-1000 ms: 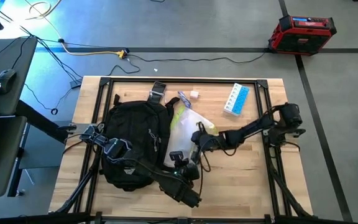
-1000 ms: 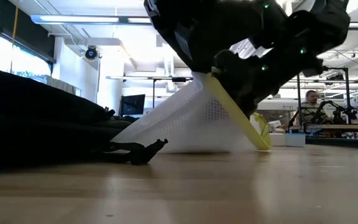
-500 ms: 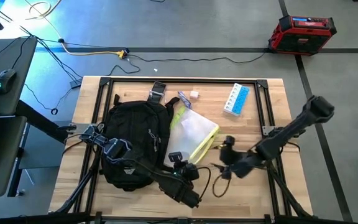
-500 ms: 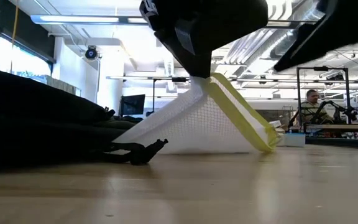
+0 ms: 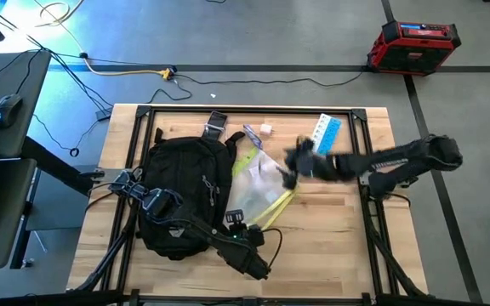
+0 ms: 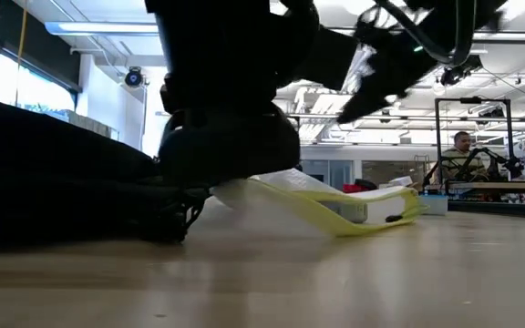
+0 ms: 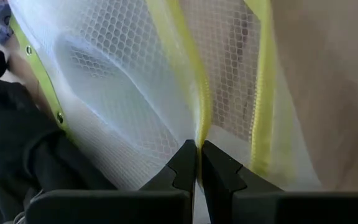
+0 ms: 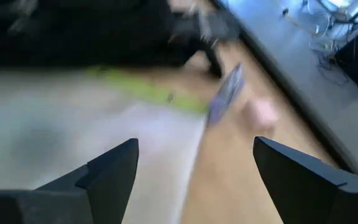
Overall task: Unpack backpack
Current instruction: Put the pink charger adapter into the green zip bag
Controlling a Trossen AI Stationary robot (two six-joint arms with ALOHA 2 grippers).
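Note:
The black backpack lies on the table's left half. Beside it on the right is a translucent mesh pouch with neon-yellow trim, lying low along the table in the low view. My left gripper is shut on the pouch's near end. My right gripper hovers open above the pouch's far right part. In the right wrist view it has nothing between its fingers. My left gripper pinches a yellow trim strip at the pouch's near end between its two fingers. The fingers come slanting down from the table's near side and lie along the strip. The pouch spreads away from them, its far part on the table.
A blue-and-white box, a small pale block and a purple item lie near the far edge. A red case stands on the floor beyond. A person sits far behind. Bare wood shows at the near right.
My right gripper has left the pouch, swung toward the table's near right, then risen and gone back toward the far side above the pouch, turning as it went. My left gripper has sunk with the pouch's near end. The pouch, steeply tilted before, now lies almost flat.

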